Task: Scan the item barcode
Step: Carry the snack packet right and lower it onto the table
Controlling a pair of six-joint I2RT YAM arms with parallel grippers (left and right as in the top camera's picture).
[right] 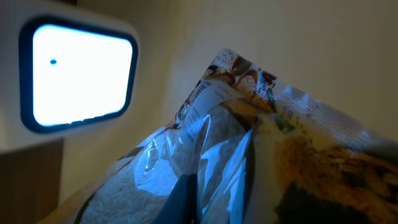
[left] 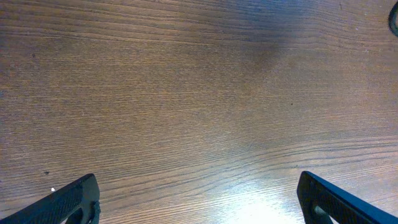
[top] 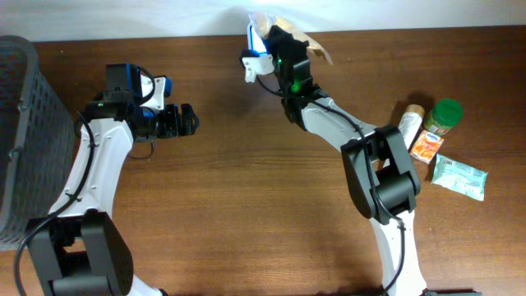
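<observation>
My right gripper reaches to the table's far edge, shut on a crinkly clear food pouch with a tan printed top. In the right wrist view the pouch fills the lower right and glows blue. A small barcode on it faces a scanner's bright lit window at the upper left. The right gripper pinches the pouch's film, with only a dark finger showing. My left gripper hovers wide open over bare wood; the left gripper has nothing between its fingers.
A dark mesh basket stands at the left edge. At the right lie a green-lidded jar, a small bottle, an orange packet and a pale green packet.
</observation>
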